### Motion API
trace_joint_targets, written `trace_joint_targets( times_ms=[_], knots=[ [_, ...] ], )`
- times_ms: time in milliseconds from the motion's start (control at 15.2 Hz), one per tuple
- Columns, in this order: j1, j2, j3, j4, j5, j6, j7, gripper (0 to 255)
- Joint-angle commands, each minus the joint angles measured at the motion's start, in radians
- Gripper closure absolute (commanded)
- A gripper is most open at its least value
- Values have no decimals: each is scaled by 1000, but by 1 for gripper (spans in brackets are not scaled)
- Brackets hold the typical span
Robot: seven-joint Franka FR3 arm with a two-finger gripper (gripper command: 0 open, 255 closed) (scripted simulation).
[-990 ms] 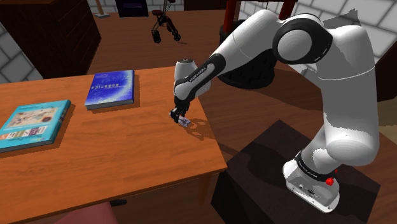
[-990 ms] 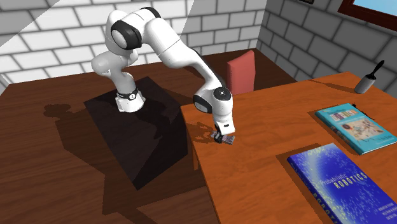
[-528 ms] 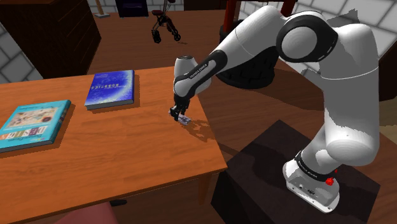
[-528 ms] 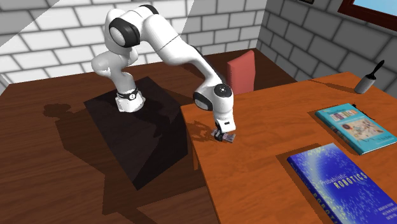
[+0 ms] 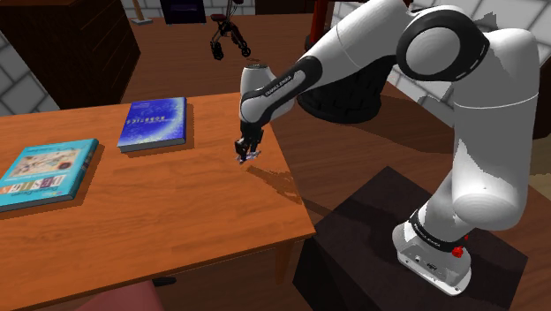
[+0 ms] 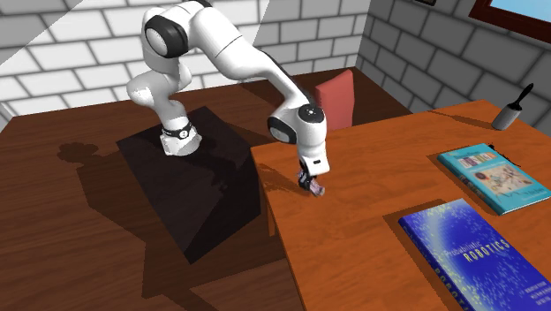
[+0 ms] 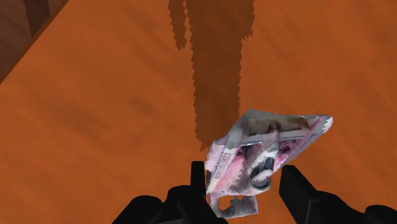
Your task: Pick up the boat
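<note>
Right, the black two-finger gripper (image 7: pixel 245 183) is clamped on the boat (image 7: pixel 262 147), one finger on each side of its lower hull. Boat is small, with a crumpled, faceted shape and a ragged outline. Its surface is mottled pink, white and grey, and one long pointed end sticks out past the fingers. No material is readable.

In the shoulder view the gripper (image 5: pixel 247 154) points straight down with the boat (image 5: pixel 252 158) just a pale speck at its tips. It hangs a little above the table (image 5: pixel 177 221), near the edge facing the stand (image 5: pixel 380 234). A jagged arm shadow lies on the wood just beside it. The second exterior view shows the same: gripper (image 6: pixel 313 184) vertical and boat (image 6: pixel 317 190) at the fingertips, close to the table corner.

Table top is smooth orange-brown wood, flat, with a lighter edge. Stand is a dark matte box on a plank floor.

A dark blue book (image 5: pixel 153 123) with a speckled glossy cover lies flat, well apart from the gripper. A teal book (image 5: pixel 46 173) with a pictured cover lies further off. A red padded chair (image 6: pixel 335 99) stands at the table's far side, and a black brush (image 6: pixel 513 109) rests near the far corner. Walls are grey brick.
</note>
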Motion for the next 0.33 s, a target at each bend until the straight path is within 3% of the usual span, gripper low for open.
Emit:
trace_joint_targets(
  times_ms=[0, 264],
  knots=[
    [-2, -22, 1, -1, 1, -21, 1, 255],
    [-3, -41, 1, 2, 2, -43, 3, 255]
  ],
)
